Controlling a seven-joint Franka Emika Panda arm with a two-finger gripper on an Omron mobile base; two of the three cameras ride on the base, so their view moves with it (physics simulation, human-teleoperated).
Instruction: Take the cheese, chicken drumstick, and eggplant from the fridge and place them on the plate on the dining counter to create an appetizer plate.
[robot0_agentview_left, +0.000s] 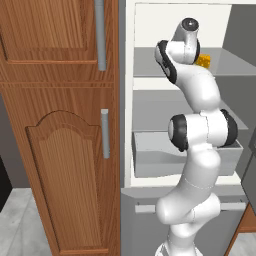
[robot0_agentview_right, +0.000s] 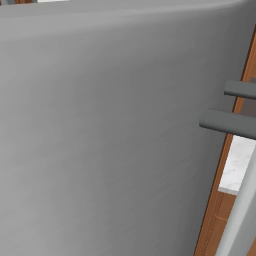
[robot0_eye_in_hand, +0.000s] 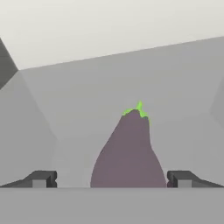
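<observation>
The fridge (robot0_agentview_left: 150, 165) stands open, with my arm reaching onto its upper shelf. A dull-purple eggplant (robot0_eye_in_hand: 127, 153) with a green stem tip lies on the grey shelf straight ahead in the hand view. My gripper (robot0_eye_in_hand: 111, 179) is open, its two dark fingertips (robot0_eye_in_hand: 41, 179) standing on either side of the eggplant's wide end without touching it. A yellow-orange cheese (robot0_agentview_left: 203, 61) wedge peeks out behind my wrist on the same shelf in the left base view. The chicken drumstick, plate and dining counter are out of view.
A brown wooden cupboard (robot0_agentview_left: 60, 140) with grey bar handles stands left of the fridge. A grey drawer (robot0_agentview_left: 155, 155) sits on the lower fridge shelf. The open grey fridge door (robot0_agentview_right: 110, 135) blocks the right base view, with grey handles (robot0_agentview_right: 230, 122) beside it.
</observation>
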